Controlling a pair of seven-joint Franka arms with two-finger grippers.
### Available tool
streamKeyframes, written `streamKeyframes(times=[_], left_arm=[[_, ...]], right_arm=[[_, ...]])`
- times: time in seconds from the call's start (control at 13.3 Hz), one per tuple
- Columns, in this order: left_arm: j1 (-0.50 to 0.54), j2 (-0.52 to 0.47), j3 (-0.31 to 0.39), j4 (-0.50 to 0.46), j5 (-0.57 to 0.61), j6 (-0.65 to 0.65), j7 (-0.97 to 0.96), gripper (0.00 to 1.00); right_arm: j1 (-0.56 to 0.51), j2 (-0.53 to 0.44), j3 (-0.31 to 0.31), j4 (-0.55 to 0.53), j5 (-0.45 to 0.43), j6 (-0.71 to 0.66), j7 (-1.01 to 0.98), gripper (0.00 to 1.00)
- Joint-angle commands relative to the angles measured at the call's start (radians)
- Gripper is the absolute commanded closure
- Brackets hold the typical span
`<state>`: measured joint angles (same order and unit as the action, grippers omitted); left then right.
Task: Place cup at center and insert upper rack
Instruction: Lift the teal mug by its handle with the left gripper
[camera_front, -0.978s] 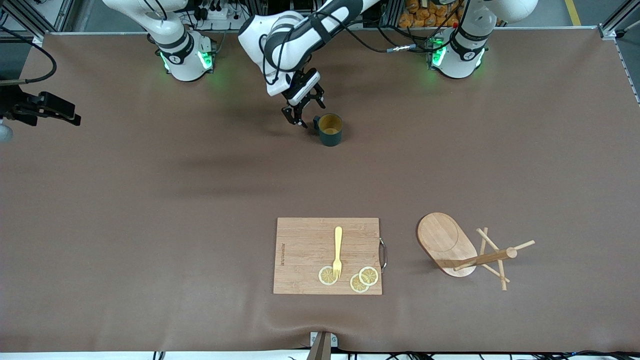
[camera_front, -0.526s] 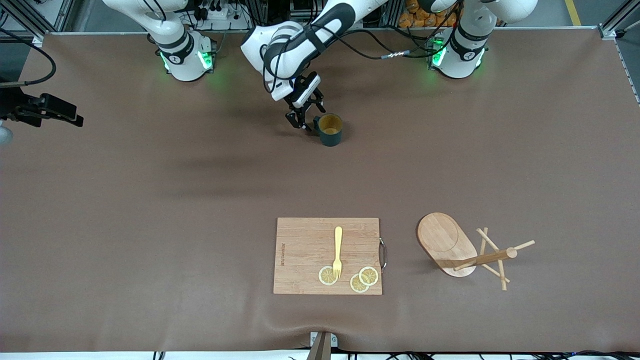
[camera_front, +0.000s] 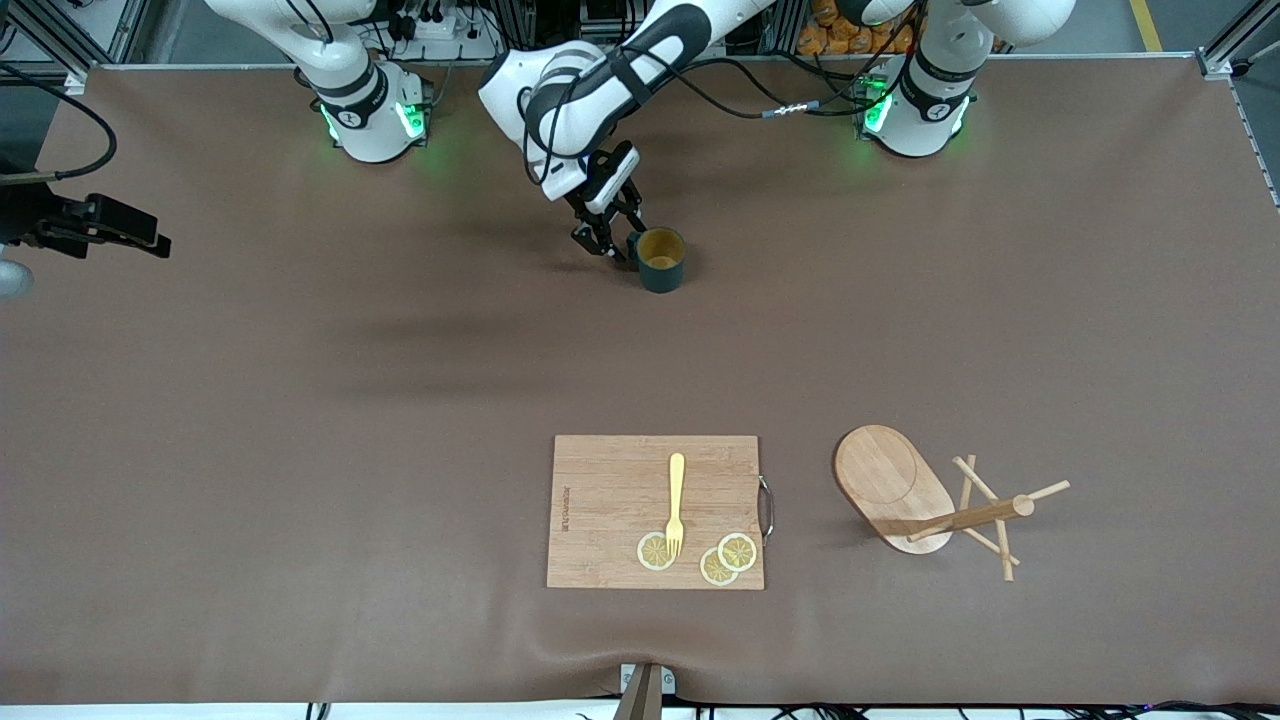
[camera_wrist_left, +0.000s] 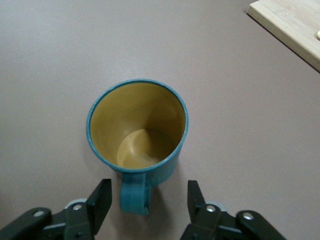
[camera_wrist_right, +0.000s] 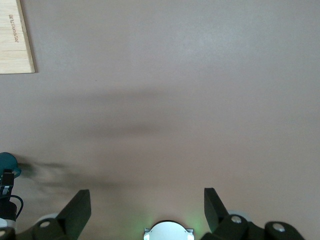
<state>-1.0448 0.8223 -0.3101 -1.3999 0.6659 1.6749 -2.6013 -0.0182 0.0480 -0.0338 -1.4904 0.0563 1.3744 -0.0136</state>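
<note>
The dark teal cup (camera_front: 661, 262) (camera_wrist_left: 137, 125) stands upright on the table between the two arm bases, its tan inside empty. My left gripper (camera_front: 612, 245) (camera_wrist_left: 148, 200) is low beside it, open, with one finger on each side of the cup's handle (camera_wrist_left: 134, 196) and a gap on both sides. The upper rack (camera_front: 920, 500), a wooden mug tree, stands upright near the front camera toward the left arm's end. My right gripper (camera_wrist_right: 147, 197) (camera_front: 150, 238) waits high over the right arm's end, open and holding nothing.
A wooden cutting board (camera_front: 610, 480) (camera_wrist_left: 295, 25) (camera_wrist_right: 12, 40) lies near the front camera, beside the rack. On it are a yellow fork (camera_front: 676, 500) and lemon slices (camera_front: 728, 558). The brown table mat (camera_front: 300, 400) stretches between cup and board.
My left gripper has drawn in toward the cup and its fingers have narrowed around the handle. The cup and rack have not moved. The right arm barely shifted.
</note>
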Motion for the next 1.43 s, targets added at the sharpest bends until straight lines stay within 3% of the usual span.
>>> streamKeyframes(times=[0.0, 0.23, 0.38, 0.45, 0.6, 0.68, 1.35], left_arm=[[-0.001, 0.005, 0.003, 0.009, -0.012, -0.009, -0.055, 0.35], [0.002, 0.009, 0.003, 0.007, -0.031, -0.009, -0.063, 0.46], [0.003, 0.009, 0.003, 0.007, -0.048, -0.009, -0.069, 0.59], [0.005, 0.009, 0.003, 0.007, -0.061, -0.007, -0.069, 0.67], [0.015, 0.005, 0.003, 0.01, -0.075, -0.007, -0.066, 0.94], [0.023, 0.001, 0.003, 0.01, -0.075, -0.007, -0.065, 1.0], [0.153, -0.081, -0.01, 0.044, -0.072, 0.0, 0.067, 1.0]], right_arm=[[-0.023, 0.007, 0.014, 0.013, 0.017, -0.009, 0.001, 0.0], [-0.017, 0.006, 0.015, 0.033, 0.011, -0.011, 0.007, 0.0], [-0.019, 0.006, 0.015, 0.036, 0.007, -0.011, 0.004, 0.0], [-0.02, 0.006, 0.015, 0.044, 0.004, -0.011, 0.0, 0.0], [-0.022, 0.006, 0.015, 0.058, 0.002, -0.011, -0.002, 0.0], [-0.022, 0.006, 0.015, 0.058, 0.0, -0.011, -0.002, 0.0], [-0.025, 0.006, 0.014, 0.075, 0.002, -0.009, -0.003, 0.0]])
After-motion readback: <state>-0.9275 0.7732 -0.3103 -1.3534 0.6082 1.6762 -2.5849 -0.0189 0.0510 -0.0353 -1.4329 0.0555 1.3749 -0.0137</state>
